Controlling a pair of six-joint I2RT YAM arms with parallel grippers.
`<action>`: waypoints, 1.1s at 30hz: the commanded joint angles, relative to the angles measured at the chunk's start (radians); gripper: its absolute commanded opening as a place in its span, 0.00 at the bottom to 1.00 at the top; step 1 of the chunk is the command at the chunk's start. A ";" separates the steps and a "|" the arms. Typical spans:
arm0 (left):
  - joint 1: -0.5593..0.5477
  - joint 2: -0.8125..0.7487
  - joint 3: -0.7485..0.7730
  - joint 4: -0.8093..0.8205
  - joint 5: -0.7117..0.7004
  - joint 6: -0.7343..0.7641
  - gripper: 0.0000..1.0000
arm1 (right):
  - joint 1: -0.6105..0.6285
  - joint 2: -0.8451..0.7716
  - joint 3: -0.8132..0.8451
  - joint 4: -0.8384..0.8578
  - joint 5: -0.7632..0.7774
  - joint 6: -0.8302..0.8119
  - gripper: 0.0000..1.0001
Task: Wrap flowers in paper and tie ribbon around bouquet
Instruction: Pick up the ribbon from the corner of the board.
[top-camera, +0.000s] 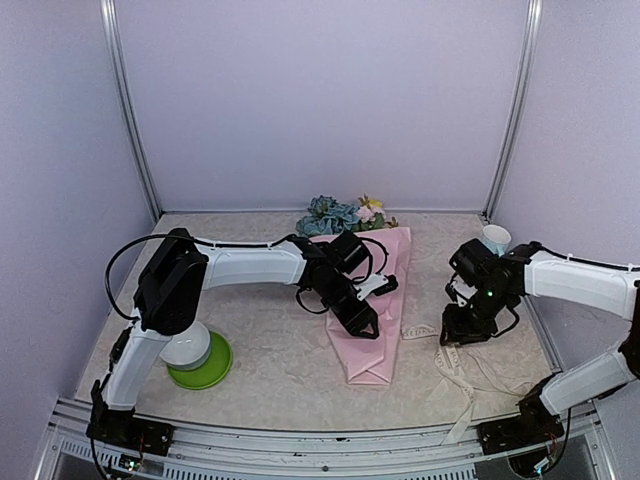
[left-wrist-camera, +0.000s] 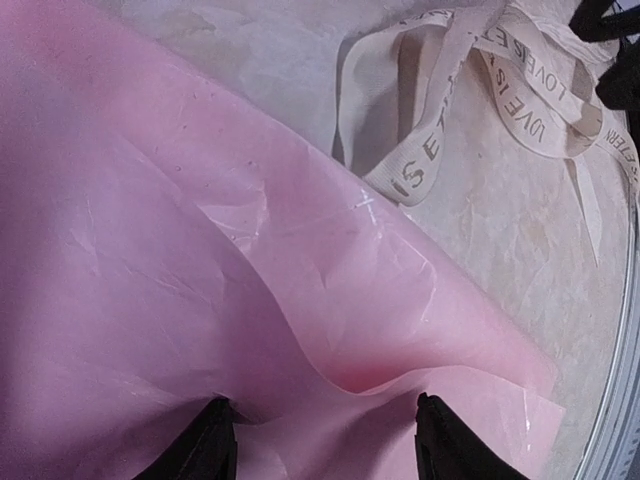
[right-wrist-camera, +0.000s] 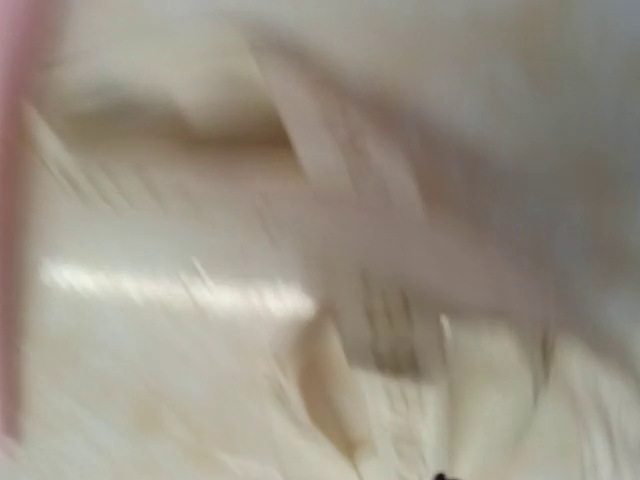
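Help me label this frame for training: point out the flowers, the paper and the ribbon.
flowers (top-camera: 333, 213), top view, blue bloom.
paper (left-wrist-camera: 170, 250), left wrist view, creased middle.
ribbon (left-wrist-camera: 416, 176), left wrist view, lettered loop.

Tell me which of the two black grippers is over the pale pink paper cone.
The left gripper, open just above the pink paper. The right gripper is off to the side, by the cream lettered ribbon.

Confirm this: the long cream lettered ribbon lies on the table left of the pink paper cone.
No. The long cream lettered ribbon lies on the table right of the pink paper cone, not left; the top external view shows it.
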 joint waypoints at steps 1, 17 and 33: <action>-0.004 0.040 0.028 -0.075 0.019 0.020 0.60 | 0.044 -0.005 -0.056 -0.183 0.031 0.052 0.47; -0.002 0.019 -0.010 -0.043 0.023 0.014 0.60 | 0.260 0.032 -0.041 -0.340 0.059 0.221 0.48; -0.002 0.017 -0.015 -0.042 0.022 0.017 0.60 | 0.263 0.240 -0.066 -0.295 0.029 0.163 0.46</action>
